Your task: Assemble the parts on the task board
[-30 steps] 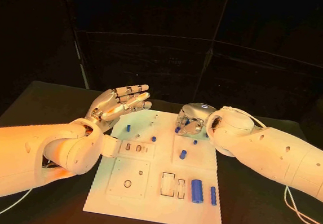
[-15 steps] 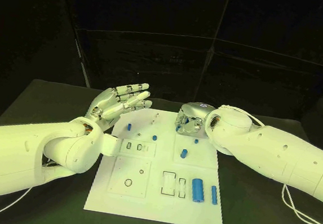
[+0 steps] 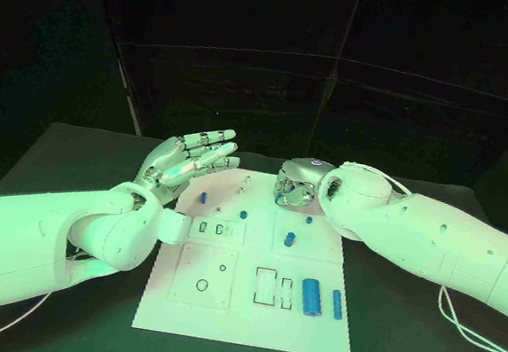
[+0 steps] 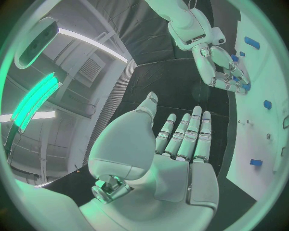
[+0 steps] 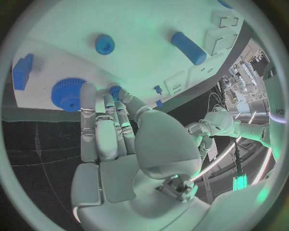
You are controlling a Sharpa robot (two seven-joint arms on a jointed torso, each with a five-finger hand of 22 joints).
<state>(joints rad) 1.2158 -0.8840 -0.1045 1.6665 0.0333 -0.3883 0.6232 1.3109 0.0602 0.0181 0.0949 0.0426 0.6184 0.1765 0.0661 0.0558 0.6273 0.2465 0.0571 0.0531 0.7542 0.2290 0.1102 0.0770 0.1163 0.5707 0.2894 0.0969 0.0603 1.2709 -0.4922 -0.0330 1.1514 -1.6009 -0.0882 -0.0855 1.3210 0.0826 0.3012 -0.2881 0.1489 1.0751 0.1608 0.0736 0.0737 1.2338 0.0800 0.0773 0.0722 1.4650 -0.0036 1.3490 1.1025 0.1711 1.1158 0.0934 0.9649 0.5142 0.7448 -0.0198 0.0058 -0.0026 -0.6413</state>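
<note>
While the left hand (image 3: pixel 189 159) hovers spread and empty beside the white board (image 3: pixel 246 318), the right hand (image 3: pixel 296 187) reaches its fingers onto the board's far end by a blue gear (image 5: pixel 67 94), holding nothing I can see.

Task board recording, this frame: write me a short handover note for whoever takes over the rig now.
Left hand: raised beside the task board, fingers spread, holding nothing.
Right hand: over the board's far end, fingers at the small blue gear; whether it grips it I cannot tell.
Parts: large gear beside it; two blue cylinders lying loose at the near right; smaller blue pieces mid-board.
Done: unclear. Left: cylinders and the near slots stand unfilled.
</note>
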